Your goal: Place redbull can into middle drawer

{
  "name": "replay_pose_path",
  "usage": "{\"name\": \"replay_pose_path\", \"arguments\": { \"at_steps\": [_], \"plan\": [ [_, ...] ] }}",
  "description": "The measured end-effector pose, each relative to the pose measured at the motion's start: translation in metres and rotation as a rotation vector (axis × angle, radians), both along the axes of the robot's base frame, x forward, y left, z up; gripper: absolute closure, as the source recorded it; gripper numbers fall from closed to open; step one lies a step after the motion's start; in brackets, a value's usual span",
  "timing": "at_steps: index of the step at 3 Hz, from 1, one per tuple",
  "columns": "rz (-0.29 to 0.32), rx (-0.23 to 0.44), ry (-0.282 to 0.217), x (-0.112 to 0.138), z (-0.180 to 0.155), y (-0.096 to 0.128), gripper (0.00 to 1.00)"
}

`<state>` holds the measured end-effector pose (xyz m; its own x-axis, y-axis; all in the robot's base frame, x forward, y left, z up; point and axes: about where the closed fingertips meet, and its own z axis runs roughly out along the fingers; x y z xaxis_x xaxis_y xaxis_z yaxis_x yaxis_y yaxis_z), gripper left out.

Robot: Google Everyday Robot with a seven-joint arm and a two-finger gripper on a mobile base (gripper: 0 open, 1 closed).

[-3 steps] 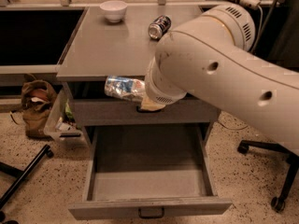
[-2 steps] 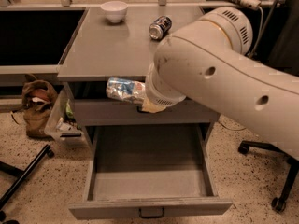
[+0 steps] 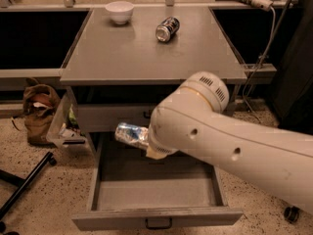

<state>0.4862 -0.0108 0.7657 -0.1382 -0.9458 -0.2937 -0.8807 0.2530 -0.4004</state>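
The redbull can (image 3: 130,133), shiny silver and light blue, lies sideways in the air over the back left part of the open middle drawer (image 3: 156,192). My gripper (image 3: 145,142) is at the can's right end, mostly hidden behind my big cream arm (image 3: 220,131), and it holds the can up. The drawer is pulled out wide, with a flat grey bottom and a small dark bar handle (image 3: 159,224) on its front.
On the grey tabletop (image 3: 146,53) lie a dark blue-and-black can (image 3: 167,29) on its side and a white bowl (image 3: 120,11). Another grey drawer front (image 3: 112,116) sits above the open one. A brown bag (image 3: 41,111) and a black chair leg (image 3: 24,185) are on the floor at left.
The arm and the can have come down, from level with the upper drawer front to just above the open drawer. The arm has moved off the tabletop in my view, so the tabletop shows more fully.
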Motion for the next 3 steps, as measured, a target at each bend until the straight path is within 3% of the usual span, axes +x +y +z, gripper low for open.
{"name": "replay_pose_path", "arguments": {
  "at_steps": [1, 2, 3],
  "plan": [
    [0.0, 0.102, 0.115, -0.022, -0.055, 0.024, 1.0],
    [0.032, 0.258, 0.206, -0.028, -0.095, 0.05, 1.0],
    [0.128, 0.421, 0.262, -0.024, -0.112, 0.078, 1.0]
  ]
}}
